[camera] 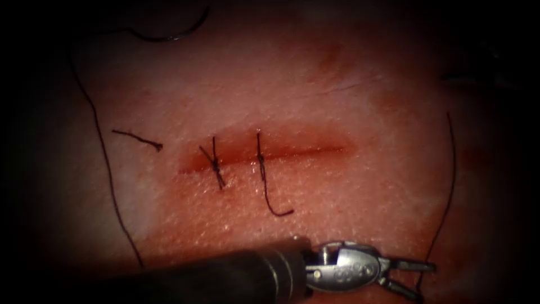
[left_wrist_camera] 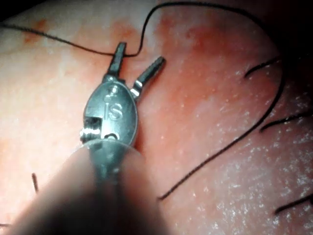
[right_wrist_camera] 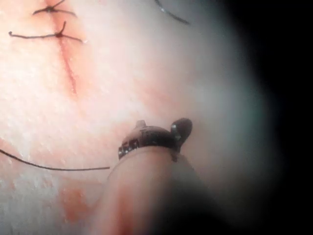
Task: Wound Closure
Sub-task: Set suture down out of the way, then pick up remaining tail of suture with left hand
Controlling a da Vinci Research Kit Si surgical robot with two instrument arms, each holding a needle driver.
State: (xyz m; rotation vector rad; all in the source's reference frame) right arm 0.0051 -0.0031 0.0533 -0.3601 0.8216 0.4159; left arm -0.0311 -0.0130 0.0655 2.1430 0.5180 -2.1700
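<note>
Endoscope view, nearest edge first: the left tool (camera: 424, 280) reaches in low from the picture's left, its dark shaft lying along the bottom edge, on the near side of the cut. Its fingers (camera: 413, 264) are spread apart and pinch nothing. The left wrist view shows the same tool (left_wrist_camera: 141, 53) with both fingers (left_wrist_camera: 117, 56) splayed in a V. A strand of thread (left_wrist_camera: 73, 46) crosses the tip of one finger, but nothing clamps it. In the endoscope view that thread (camera: 450, 169) runs down the right side of the tissue (camera: 349, 214) to the spread tips. Bare tissue lies open between the tool and the cut.

Farther in, the cut (camera: 304, 150) runs left to right as a thin red line with reddened skin along it. Two knotted stitches cross its left part: the left stitch (camera: 215, 164) has short tails, and the right stitch (camera: 261, 163) has a long tail curling toward the tool. The right part of the cut is unstitched. A loose cut end of thread (camera: 138, 138) lies on the tissue left of the cut, apart from it.

Farthest, near the top edge at the left, the needle (camera: 174, 36) lies free on the tissue, held by neither tool and not driven in. A second run of thread (camera: 104, 152) trails from that region down the left edge.

The right wrist view shows the right tool (right_wrist_camera: 181, 128) above pale tissue, well apart from the stitched cut (right_wrist_camera: 68, 73), with a strand (right_wrist_camera: 49, 168) lying beside its shaft.
</note>
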